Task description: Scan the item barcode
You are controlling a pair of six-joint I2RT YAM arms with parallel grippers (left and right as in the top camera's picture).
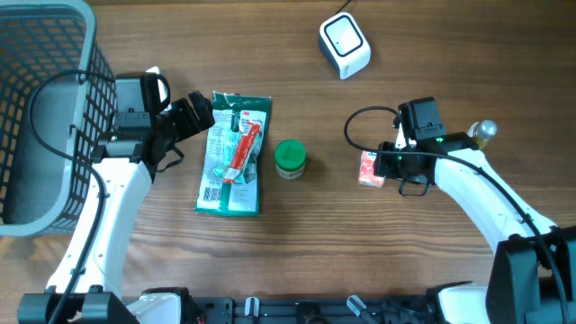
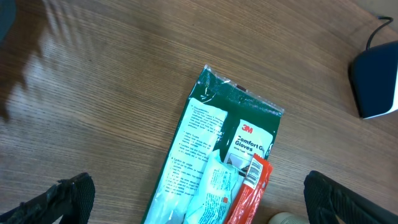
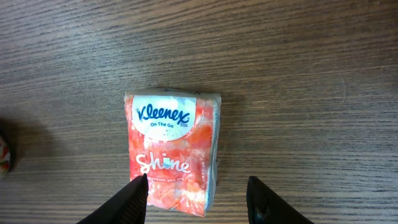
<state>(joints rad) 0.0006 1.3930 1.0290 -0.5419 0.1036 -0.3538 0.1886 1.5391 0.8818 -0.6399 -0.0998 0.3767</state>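
On the desk (image 3: 311, 62) beneath my right tool (image 3: 196, 180) sits the Kleenex pack (image 3: 171, 149). I read "Kleenex On The Go", "Shine". Tool half open, hovering above it, holding nothing; left tool (image 2: 198, 177) gapes wide, empty.

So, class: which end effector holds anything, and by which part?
Neither. The right end effector hovers above the tissue pack; the left end effector is open.

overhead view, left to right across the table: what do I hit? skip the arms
basket → gloves pack → green jar → scanner (at the far edge) → tissue pack → bottle. The red item lying on the gloves pack is left out, since it overlaps it.
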